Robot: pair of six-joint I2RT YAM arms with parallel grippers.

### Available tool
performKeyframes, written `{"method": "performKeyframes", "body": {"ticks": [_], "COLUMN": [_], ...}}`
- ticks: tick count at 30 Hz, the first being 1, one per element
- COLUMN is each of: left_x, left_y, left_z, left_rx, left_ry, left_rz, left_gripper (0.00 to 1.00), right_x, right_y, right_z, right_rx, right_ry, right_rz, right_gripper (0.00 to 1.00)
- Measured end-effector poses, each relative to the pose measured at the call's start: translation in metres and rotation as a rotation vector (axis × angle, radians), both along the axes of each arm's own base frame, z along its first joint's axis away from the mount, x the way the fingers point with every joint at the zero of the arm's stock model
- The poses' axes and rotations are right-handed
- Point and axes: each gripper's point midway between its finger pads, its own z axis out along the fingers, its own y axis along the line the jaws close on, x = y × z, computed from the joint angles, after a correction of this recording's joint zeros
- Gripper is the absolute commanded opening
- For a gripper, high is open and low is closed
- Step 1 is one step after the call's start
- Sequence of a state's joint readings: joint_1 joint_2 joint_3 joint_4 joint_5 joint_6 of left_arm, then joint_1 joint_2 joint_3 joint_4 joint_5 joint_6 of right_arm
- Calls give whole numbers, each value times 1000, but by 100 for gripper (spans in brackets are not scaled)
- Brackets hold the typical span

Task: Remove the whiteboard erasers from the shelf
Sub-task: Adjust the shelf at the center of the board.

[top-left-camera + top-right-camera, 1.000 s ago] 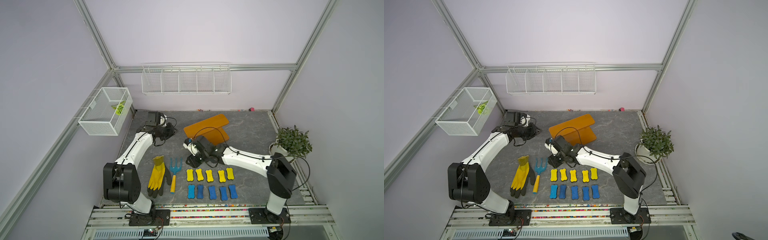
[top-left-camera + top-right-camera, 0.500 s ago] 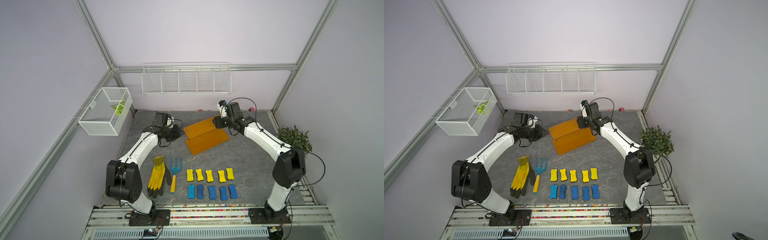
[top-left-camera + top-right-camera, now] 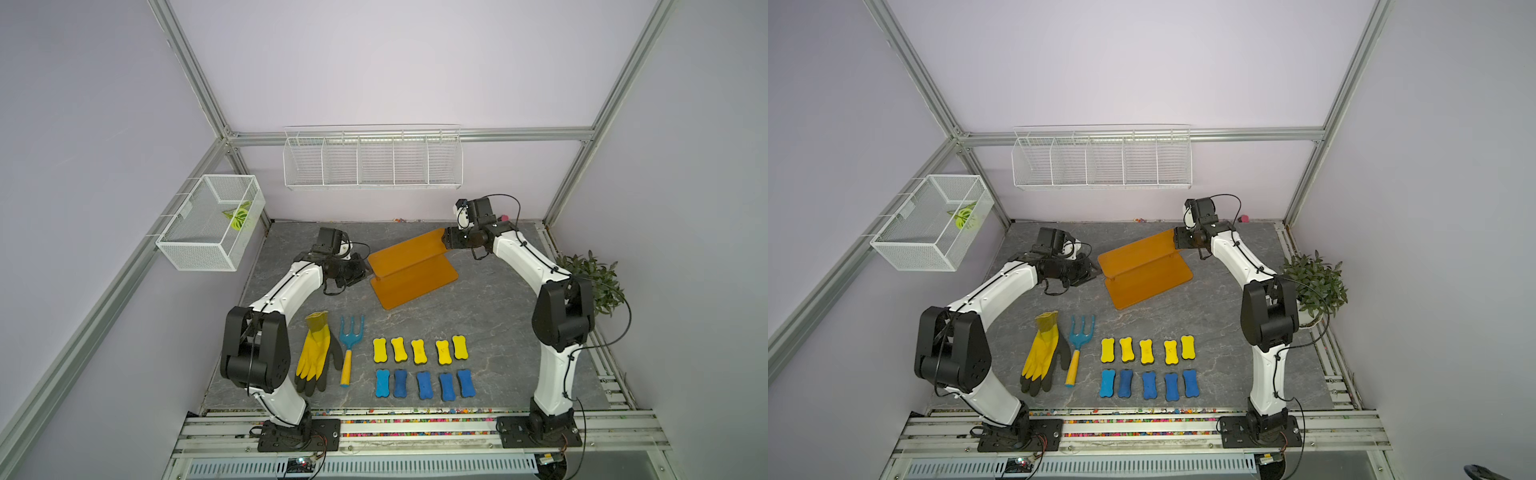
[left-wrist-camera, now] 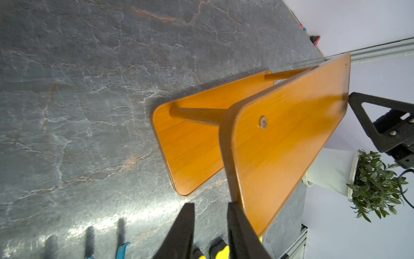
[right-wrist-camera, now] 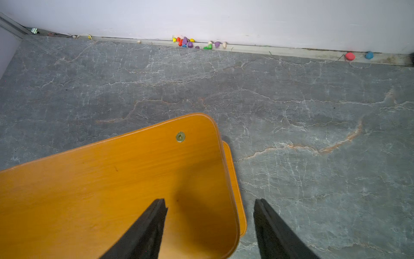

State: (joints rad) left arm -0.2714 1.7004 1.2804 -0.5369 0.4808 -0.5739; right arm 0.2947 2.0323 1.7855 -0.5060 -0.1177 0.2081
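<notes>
The ten small bone-shaped foam whiteboard erasers (image 3: 419, 351), five yellow and five blue, lie in two neat rows on the grey marbled counter (image 3: 498, 332). They are well apart from the orange-brown two-tier wooden shelf (image 3: 415, 286), whose boards are both bare. By my reading the step in hand is taking hold of the shelf.

To do that well, the right tool (image 5: 209, 199) and the left tool (image 4: 211, 204) should each have an end of the upper board between its fingers before either tool closes. Each should then close evenly, so that no finger catches an edge and skews the shelf.

The right tool is spread wide at the right end of the upper board, one finger over the wood and its mate past the end over bare counter, holding nothing. Its arm stands elbow-high, forearm reaching back and inward.

The left tool is at the opposite end, rolled onto its side, with counter showing between its jaws. One finger overlaps the board's end, and I cannot tell whether it pinches the wood or merely stands against it. The left arm stretches low and forward.
</notes>
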Motion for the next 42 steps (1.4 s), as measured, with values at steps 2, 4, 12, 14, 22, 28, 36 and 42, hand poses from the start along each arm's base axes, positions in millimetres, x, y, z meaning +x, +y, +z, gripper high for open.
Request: {"method": "performKeyframes", "body": {"ticks": [2, 4, 12, 14, 22, 28, 36, 42], "left_x": [1, 0, 4, 4, 4, 0, 12, 26], "left_y": [-2, -4, -9, -9, -5, 15, 26, 19], "left_z": [-4, -6, -8, -9, -10, 2, 42, 33], "left_rx": [-2, 1, 9, 12, 36, 24, -42, -62], "left_ry": [13, 27, 53, 62, 60, 37, -78, -65], "left_rz": [-4, -8, -17, -18, -9, 32, 60, 42], "left_gripper": [34, 34, 33, 32, 32, 34, 42, 41], "right_x": [-1, -2, -1, -1, -6, -23, -51, -67], "right_y": [4, 6, 3, 3, 3, 10, 35, 43], "right_z": [-2, -3, -2, -3, -4, -3, -3, -1], "right_rx": [18, 28, 60, 63, 86, 112, 123, 125], "right_ry": [11, 14, 23, 22, 8, 23, 39, 41], "right_rz": [18, 27, 37, 38, 48, 73, 142, 165], "right_gripper": [68, 68, 65, 65, 63, 62, 62, 62]}}
